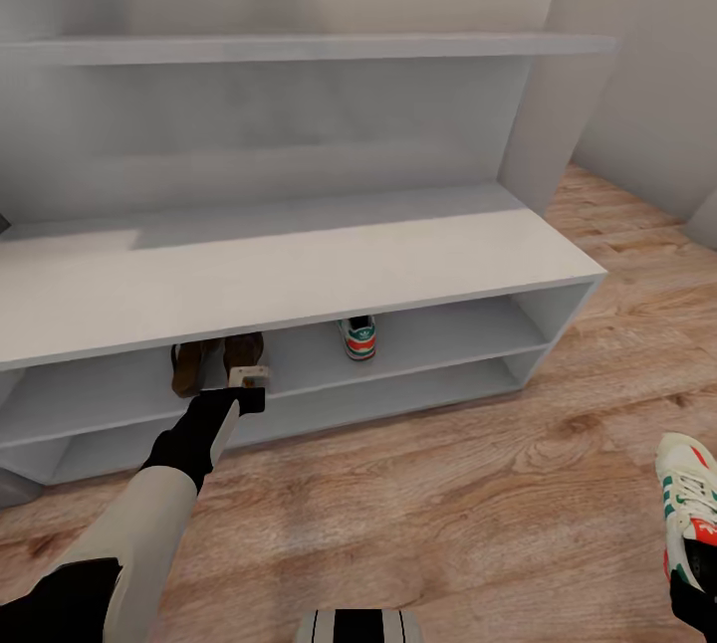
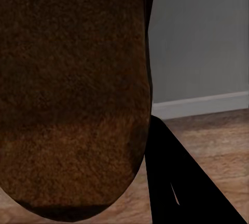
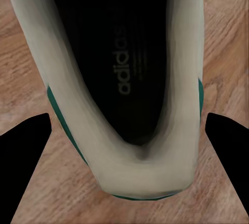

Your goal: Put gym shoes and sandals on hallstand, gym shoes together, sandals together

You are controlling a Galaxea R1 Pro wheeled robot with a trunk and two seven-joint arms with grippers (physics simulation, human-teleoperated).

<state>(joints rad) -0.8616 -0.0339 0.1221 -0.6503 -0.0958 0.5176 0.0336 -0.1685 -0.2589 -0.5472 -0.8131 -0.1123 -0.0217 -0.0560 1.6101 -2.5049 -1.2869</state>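
On the hallstand's [image 1: 299, 270] upper low shelf lie two brown sandals side by side. One sandal [image 1: 189, 366] rests alone. My left gripper [image 1: 249, 386] is at the heel of the other sandal [image 1: 244, 352] and looks shut on it. Its brown footbed [image 2: 72, 89] looms close in the left wrist view, beside one dark finger [image 2: 176, 182]. A white gym shoe [image 1: 358, 337] with a red-orange heel sits further right on the same shelf. My right gripper [image 1: 697, 598] is shut on the heel of the second gym shoe [image 1: 687, 494], held above the floor. Both fingers flank that shoe [image 3: 124, 78].
Wood-plank corridor floor [image 1: 448, 504] spreads in front of the rack and to its right. The bottom shelf [image 1: 398, 399] holds nothing that I can see. A wall shelf [image 1: 299, 48] hangs above the bench top. A grey wall panel [image 1: 558, 76] stands at the rack's right end.
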